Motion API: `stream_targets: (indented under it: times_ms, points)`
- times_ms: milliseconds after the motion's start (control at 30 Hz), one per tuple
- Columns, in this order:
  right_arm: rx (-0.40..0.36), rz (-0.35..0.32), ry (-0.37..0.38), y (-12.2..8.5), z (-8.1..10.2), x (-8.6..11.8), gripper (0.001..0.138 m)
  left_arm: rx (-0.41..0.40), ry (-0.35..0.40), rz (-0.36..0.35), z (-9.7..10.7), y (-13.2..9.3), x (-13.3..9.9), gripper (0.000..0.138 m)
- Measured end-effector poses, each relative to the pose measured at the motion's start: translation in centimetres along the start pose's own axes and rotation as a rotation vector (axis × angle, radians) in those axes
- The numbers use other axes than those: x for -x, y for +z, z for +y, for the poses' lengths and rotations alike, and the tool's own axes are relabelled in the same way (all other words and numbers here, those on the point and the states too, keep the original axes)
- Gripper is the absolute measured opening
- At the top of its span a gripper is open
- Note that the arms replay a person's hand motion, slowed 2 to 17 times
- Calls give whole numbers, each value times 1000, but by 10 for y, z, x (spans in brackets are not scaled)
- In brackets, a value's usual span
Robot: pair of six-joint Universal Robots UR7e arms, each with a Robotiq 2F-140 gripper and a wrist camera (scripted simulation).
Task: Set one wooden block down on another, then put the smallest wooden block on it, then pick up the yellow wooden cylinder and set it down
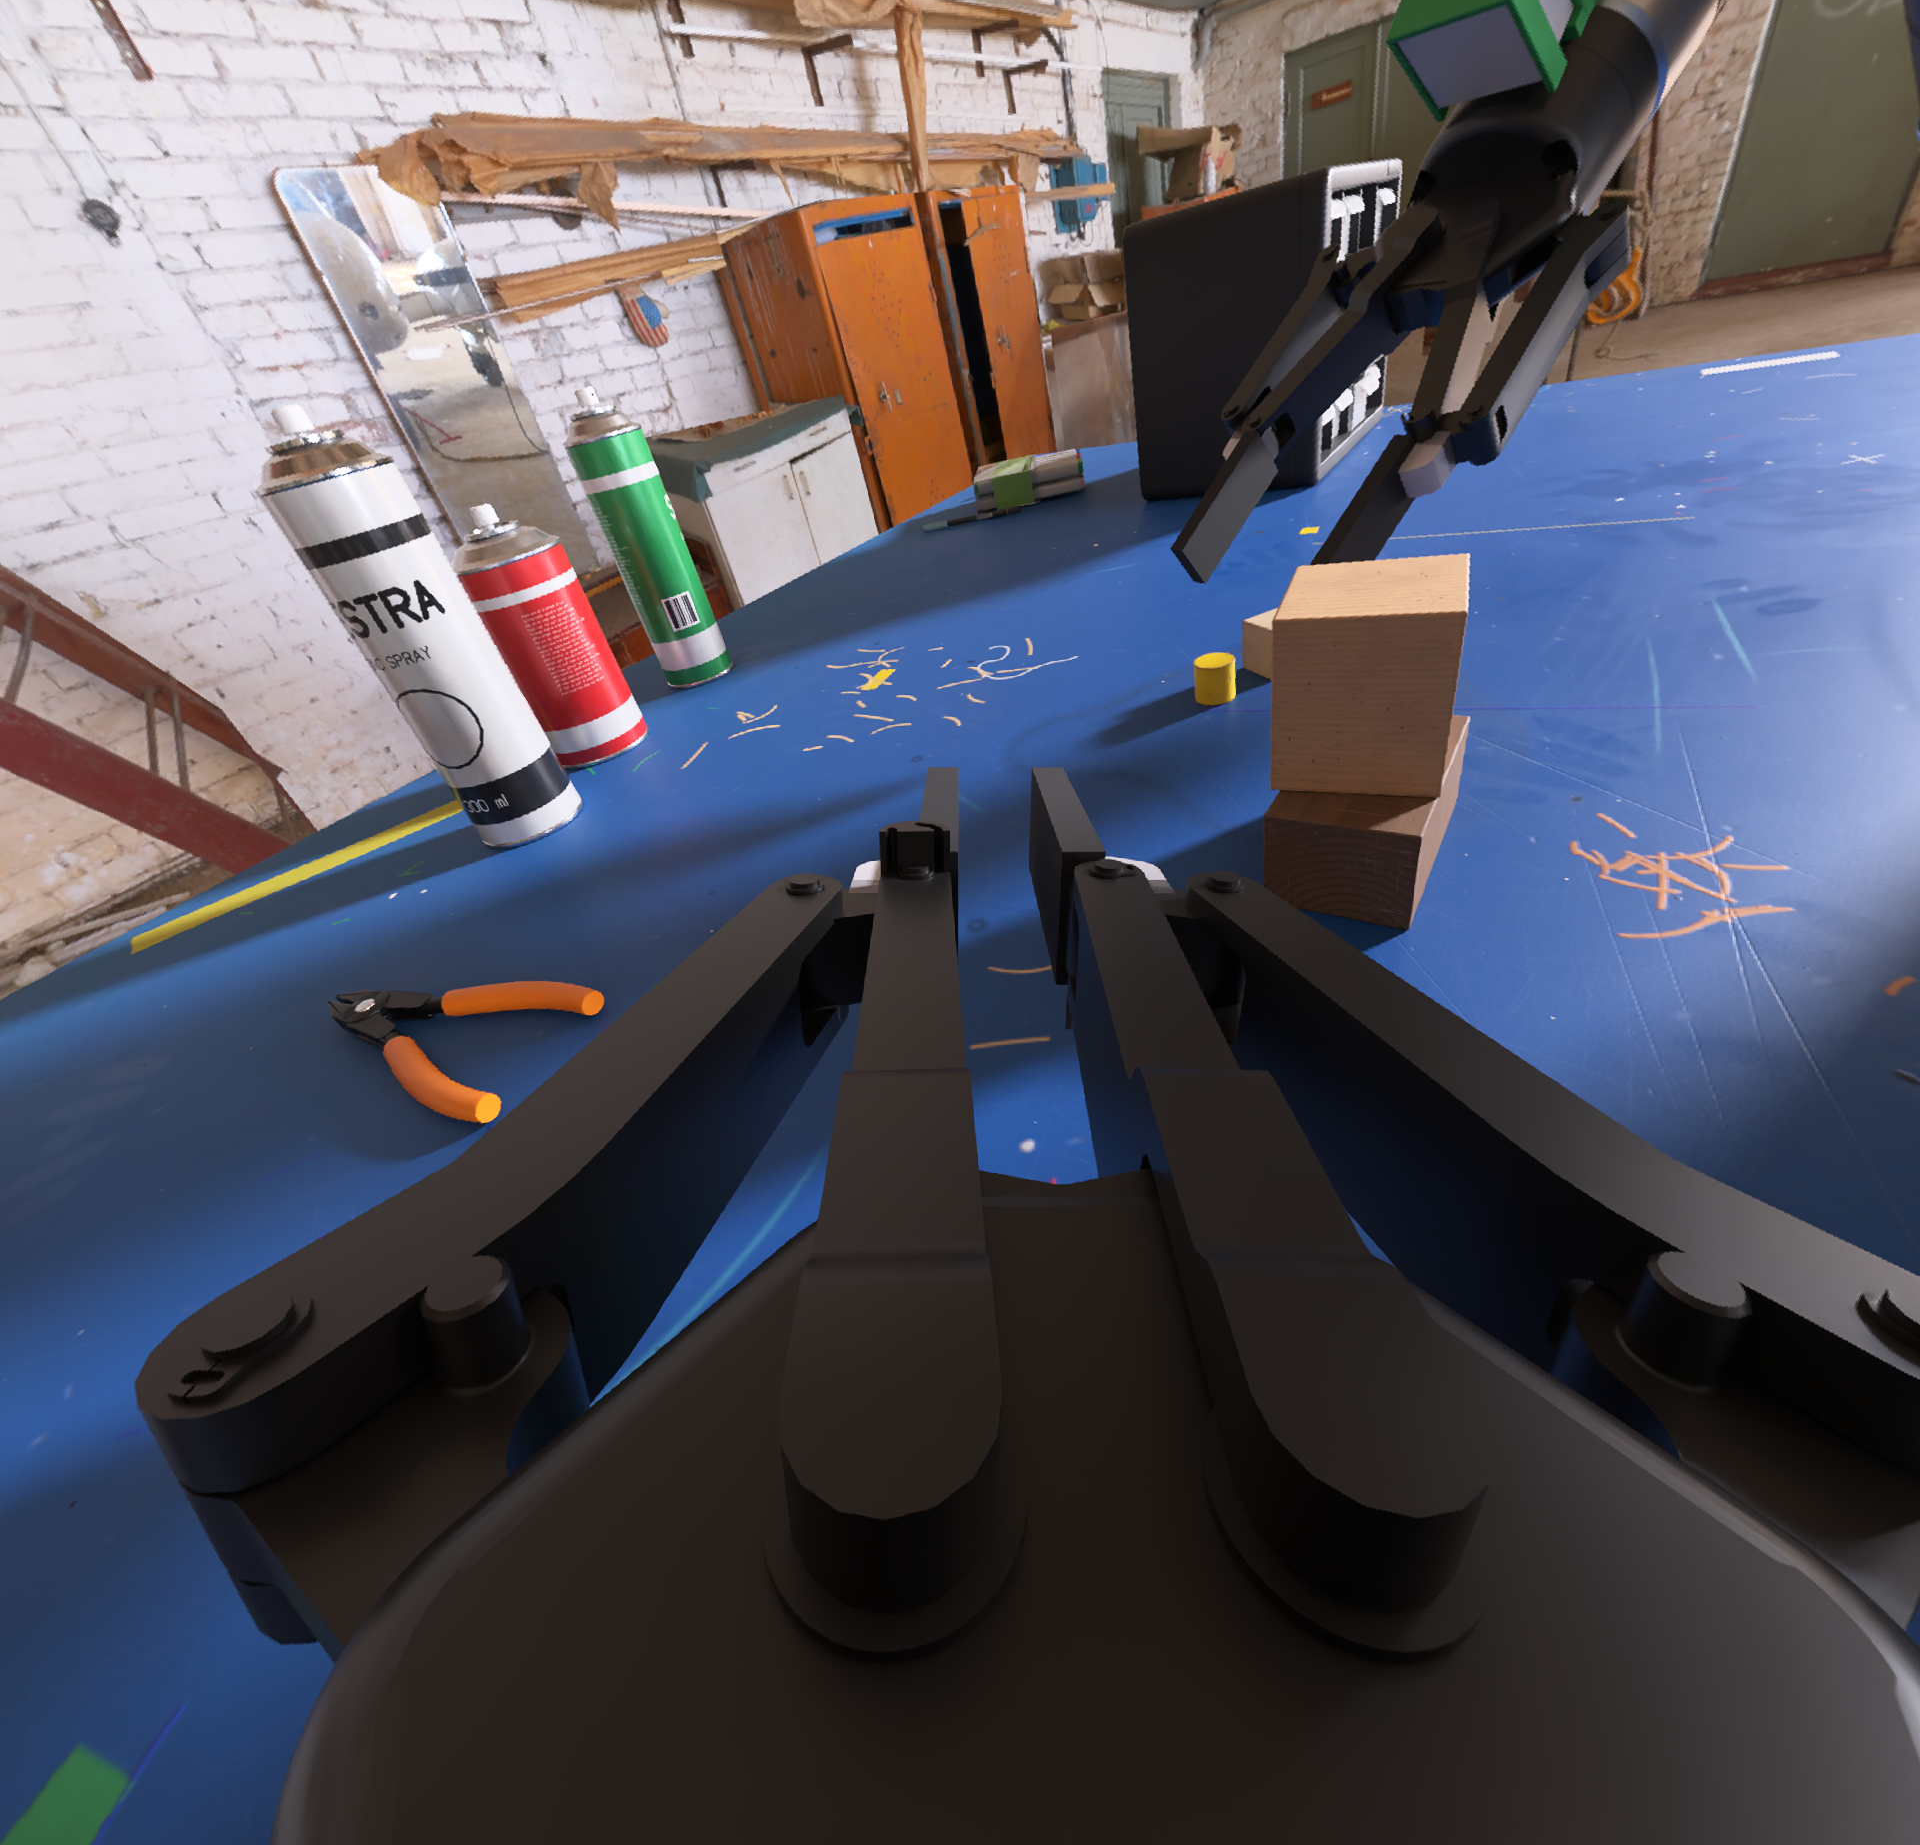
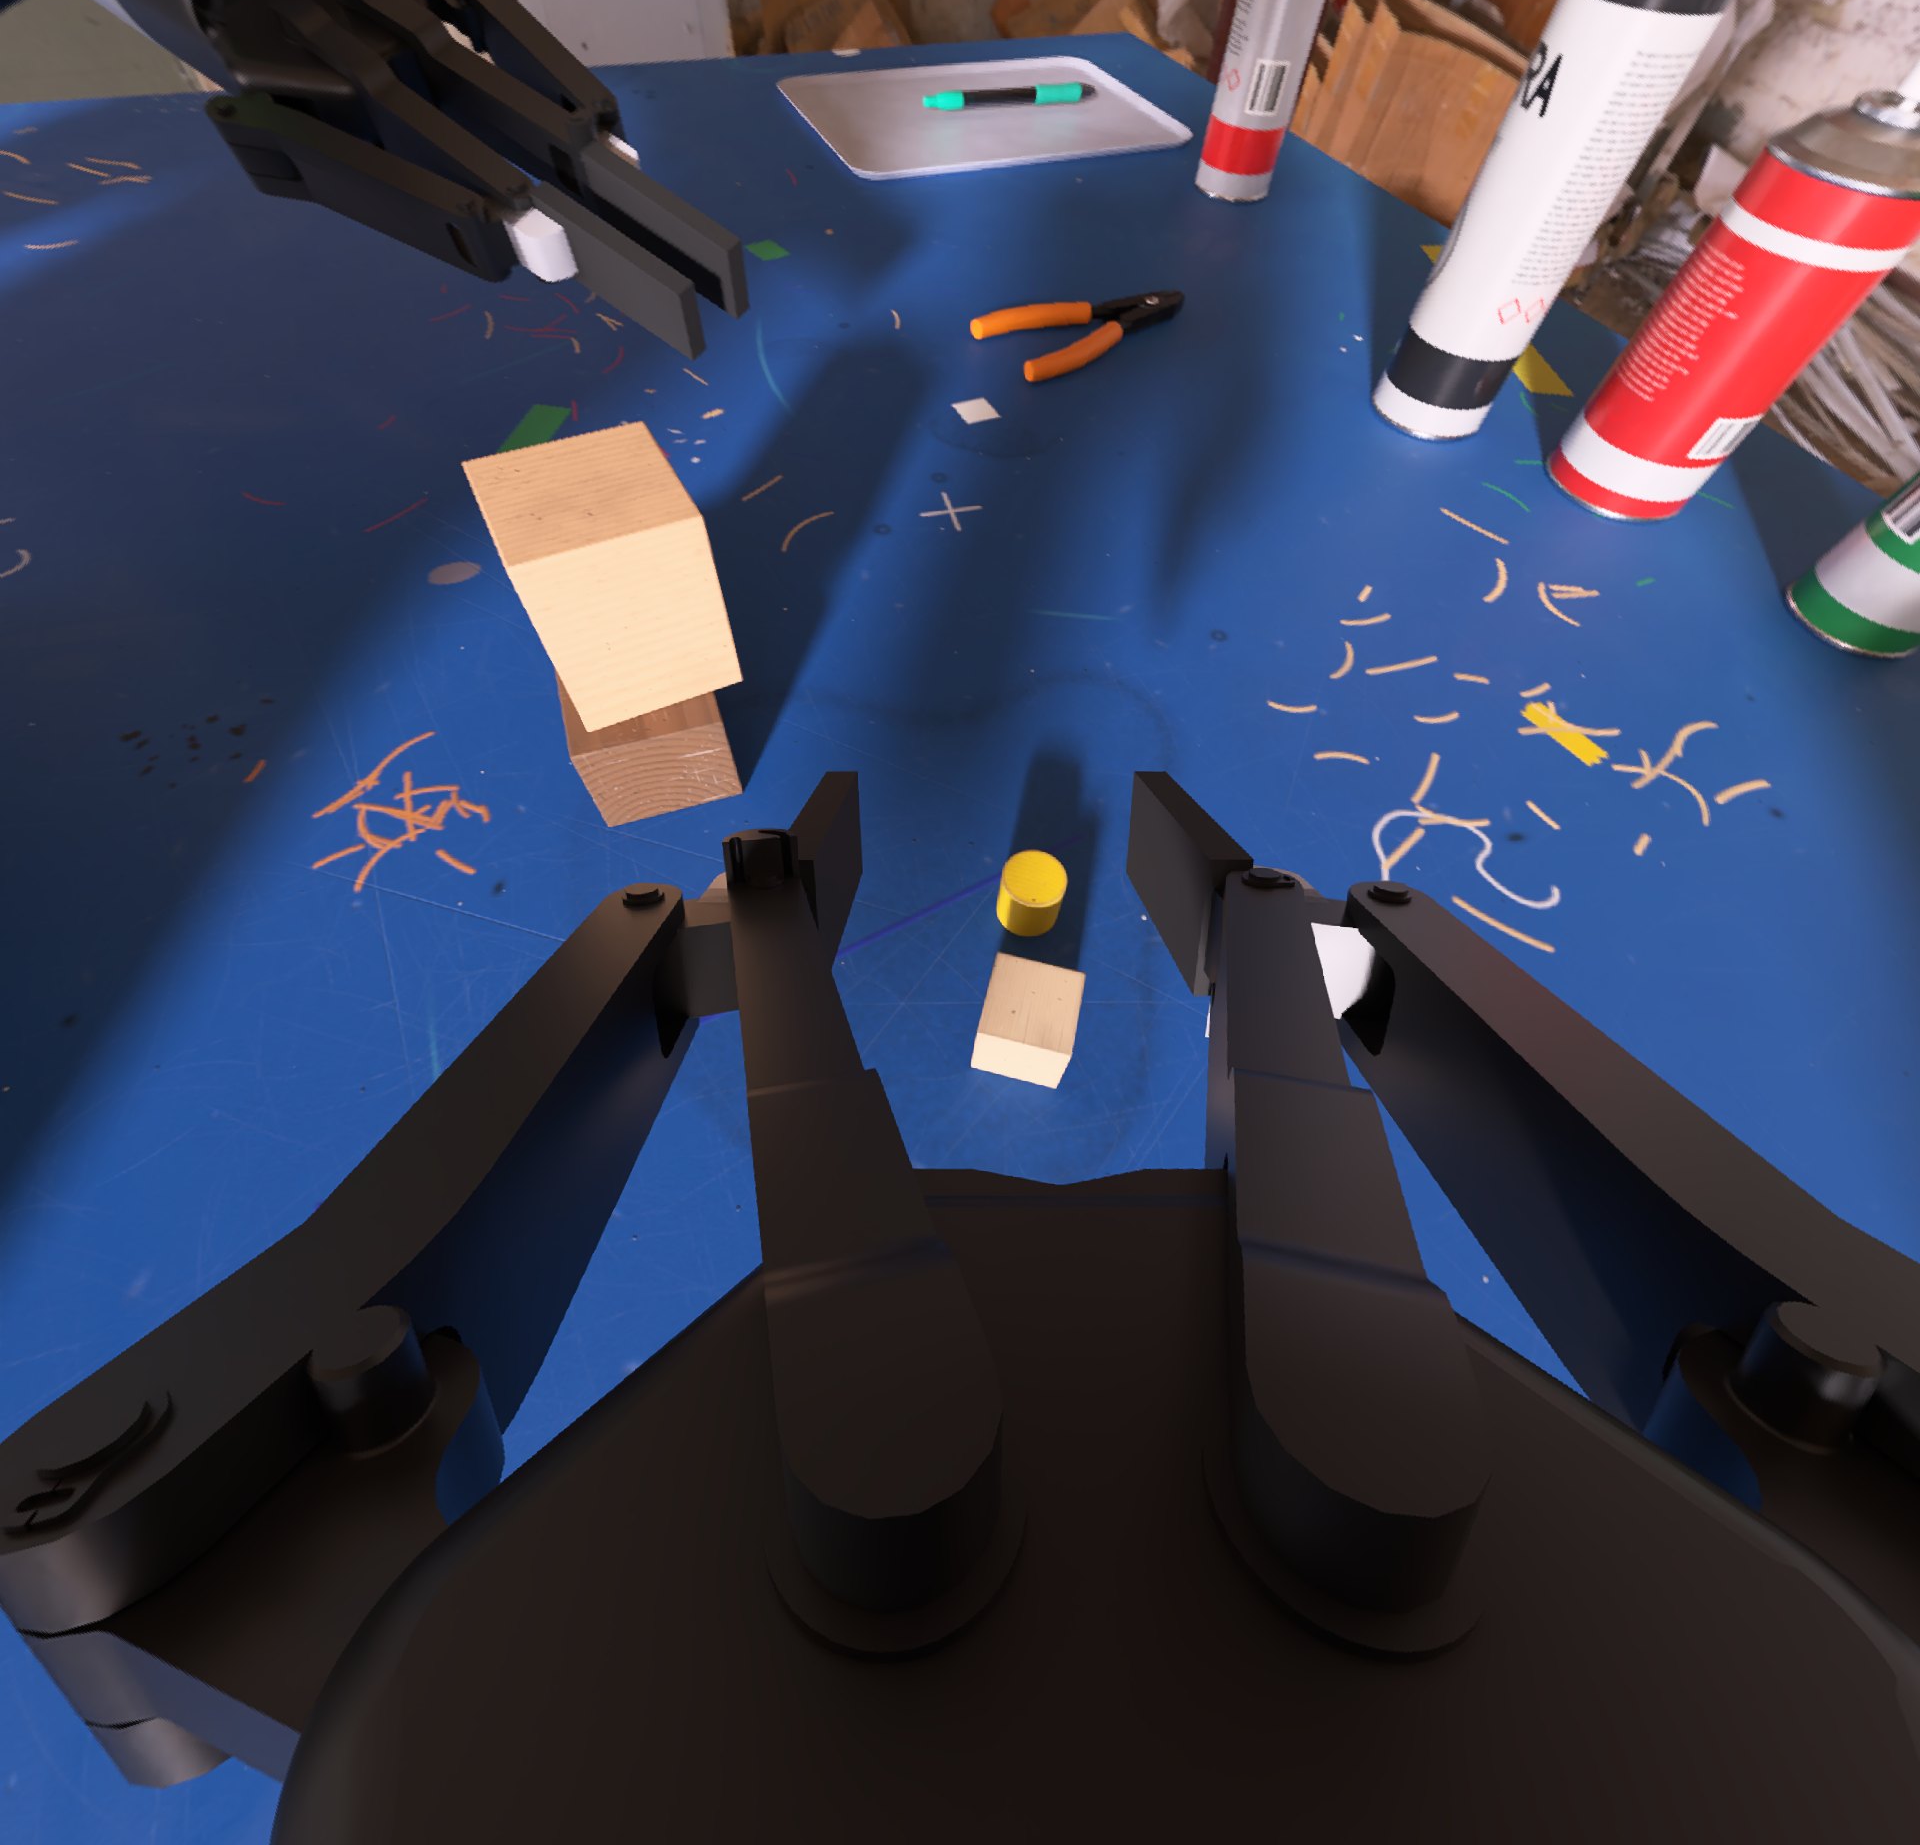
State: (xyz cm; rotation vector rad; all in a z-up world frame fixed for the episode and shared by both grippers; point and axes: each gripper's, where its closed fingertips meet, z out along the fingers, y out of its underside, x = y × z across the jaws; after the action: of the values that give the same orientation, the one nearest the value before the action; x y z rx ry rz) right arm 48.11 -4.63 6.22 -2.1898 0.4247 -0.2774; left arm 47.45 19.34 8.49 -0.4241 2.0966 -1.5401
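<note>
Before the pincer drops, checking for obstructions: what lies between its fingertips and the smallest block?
Nothing: in the right wrist view the right pincer hangs open above the smallest block, yellow cylinder beside it.

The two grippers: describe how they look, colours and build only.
Both the left gripper and the right gripper are matt black linkages with round pivot pins, flat rectangular fingertips and small white inserts near the knuckles. The right wrist carries a green box.

The smallest block [image 2: 1027,1018] and yellow cylinder [image 2: 1031,891] stand close together, possibly touching; bare bench [image 2: 1195,590] surrounds them, the stacked blocks [image 2: 621,590] well aside.
</note>
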Motion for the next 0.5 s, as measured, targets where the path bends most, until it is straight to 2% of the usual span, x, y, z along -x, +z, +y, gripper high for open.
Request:
stream_targets:
  times_ms: [200, 500]
  points:
    - [72, 80, 34, -1, 12, -13, 65, 2, 1, 1, 0, 0, 0, 19]
    - [244, 111, 42, 2, 33, -8, 58, 2, 1, 3, 0, 0, 0, 19]
